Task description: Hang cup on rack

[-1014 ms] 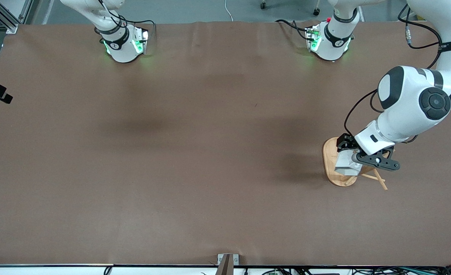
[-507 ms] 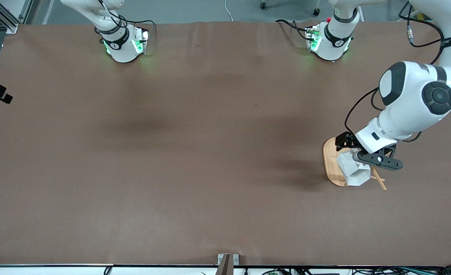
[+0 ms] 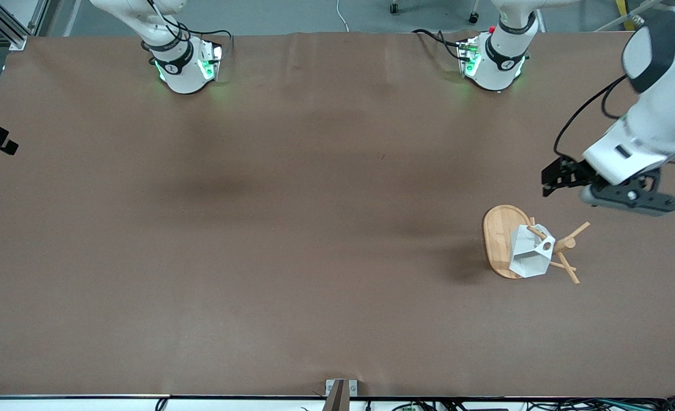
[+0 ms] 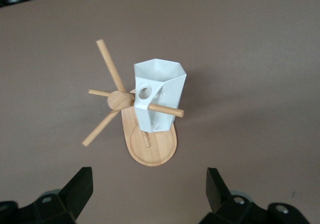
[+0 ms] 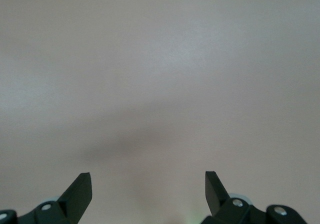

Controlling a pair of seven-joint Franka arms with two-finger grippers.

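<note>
In the front view, the rack [image 3: 506, 242] stands on the brown tabletop [image 3: 292, 228] toward the left arm's end. The cup [image 3: 530, 252] hangs on the rack, a peg passing under its handle, its white faceted body over the rack's oval base. The left hand [image 3: 569, 181] is up in the air over bare tabletop just beside the rack, touching neither rack nor cup.

In the left wrist view, the cup [image 4: 157, 94] sits on a peg of the rack [image 4: 152, 144], mouth tilted away from the post, and the left hand's fingers [image 4: 80, 186] stand wide apart and empty.

In the right wrist view, the right hand [image 5: 147, 189] waits over bare tabletop [image 5: 160, 74], its fingers [image 5: 80, 189] apart, holding nothing.
</note>
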